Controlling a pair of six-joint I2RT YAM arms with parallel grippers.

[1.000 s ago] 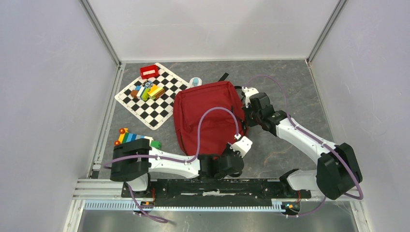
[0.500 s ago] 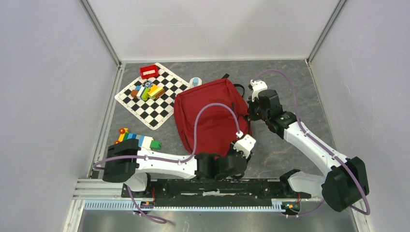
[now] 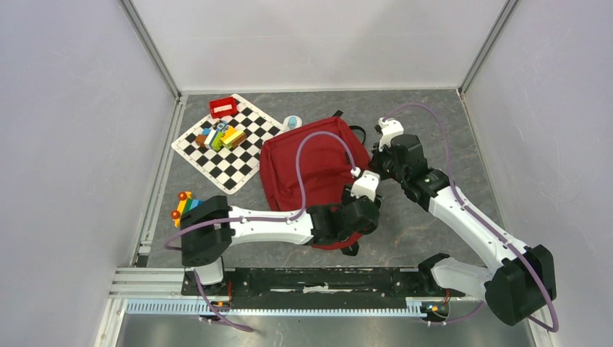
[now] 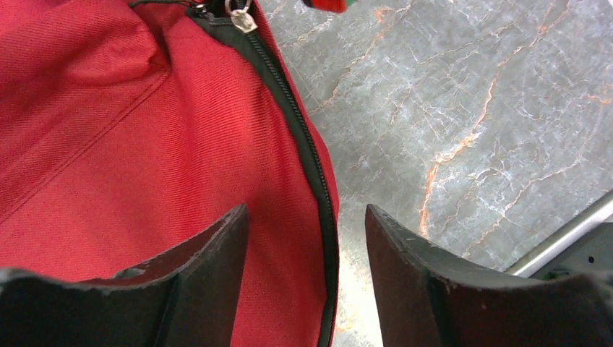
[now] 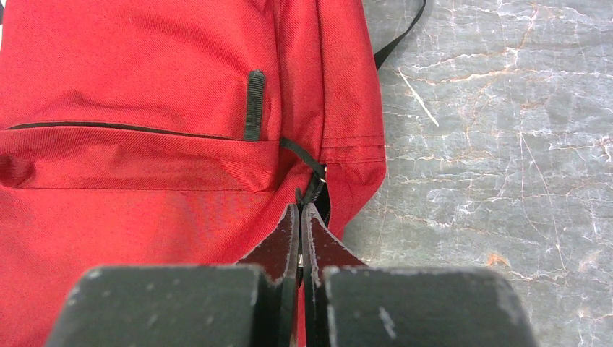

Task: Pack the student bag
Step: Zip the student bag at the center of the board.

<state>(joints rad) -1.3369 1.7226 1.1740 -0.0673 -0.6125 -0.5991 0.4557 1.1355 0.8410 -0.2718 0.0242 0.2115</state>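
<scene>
— Looking from above, where is the student bag?
— Flat on the desk, with the checkered mat to its left. The left pincer is over its near right edge, and the right pincer is at its right side.
— Left wrist?
— Jaws wide, straddling the bag's black zipper.
— Right wrist?
— Jaws pressed together on the zipper pull.

top: high, far, looking down | both wrists: close, angled down | all share: student bag
</scene>
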